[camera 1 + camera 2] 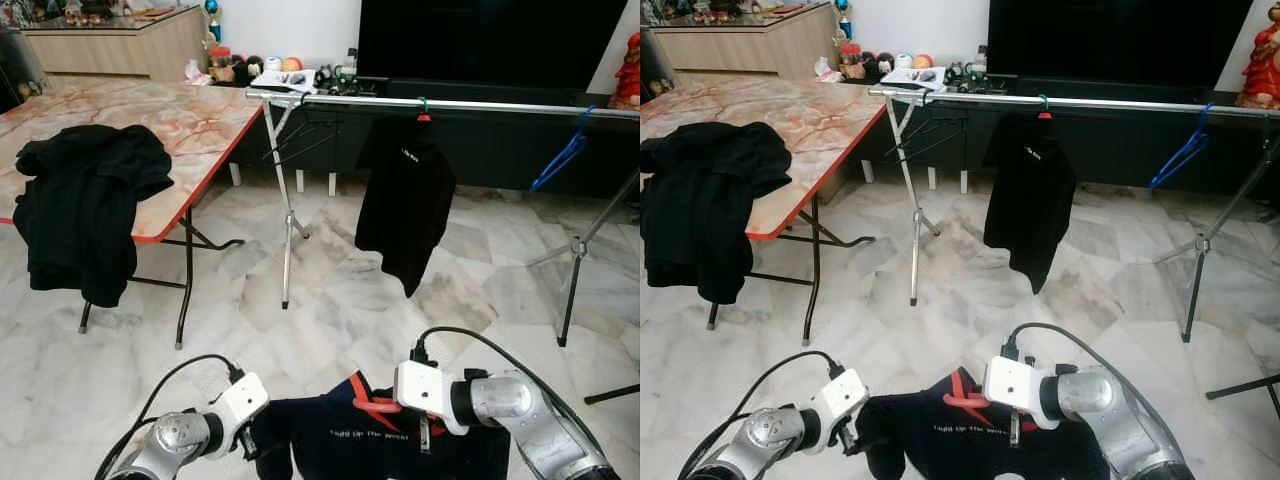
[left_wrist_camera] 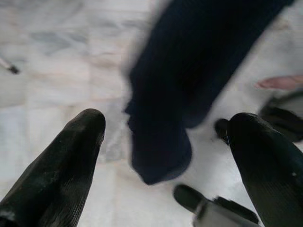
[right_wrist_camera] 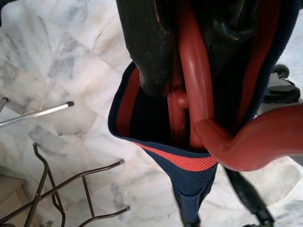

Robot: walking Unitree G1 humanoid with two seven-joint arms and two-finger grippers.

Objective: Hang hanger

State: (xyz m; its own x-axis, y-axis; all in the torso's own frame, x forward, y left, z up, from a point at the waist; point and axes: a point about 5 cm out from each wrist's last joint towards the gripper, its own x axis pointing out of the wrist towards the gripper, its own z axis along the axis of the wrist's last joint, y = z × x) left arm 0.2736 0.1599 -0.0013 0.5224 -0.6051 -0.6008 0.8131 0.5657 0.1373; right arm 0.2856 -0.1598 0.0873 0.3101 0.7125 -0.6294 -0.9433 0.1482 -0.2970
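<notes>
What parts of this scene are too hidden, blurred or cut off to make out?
- Navy shirt: lower part cut off by both eye views' bottom edge.
- Red plastic hanger: arms hidden inside the shirt.
- Left wrist view: shirt blurred.

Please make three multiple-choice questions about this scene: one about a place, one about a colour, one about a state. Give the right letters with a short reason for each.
1. Where does the black shirt hang?
A. on the metal rail
B. on a chair
C. on a door

2. What colour is the bare hanger on the rail?
A. green
B. blue
C. white

3. What is the right gripper doing?
A. hanging open
B. pressing the floor
C. clamping the red hanger in the navy shirt

Answers: 1 A, its hook sits over the rail. 2 B, plainly blue. 3 C, fingers close around the hanger neck.
</notes>
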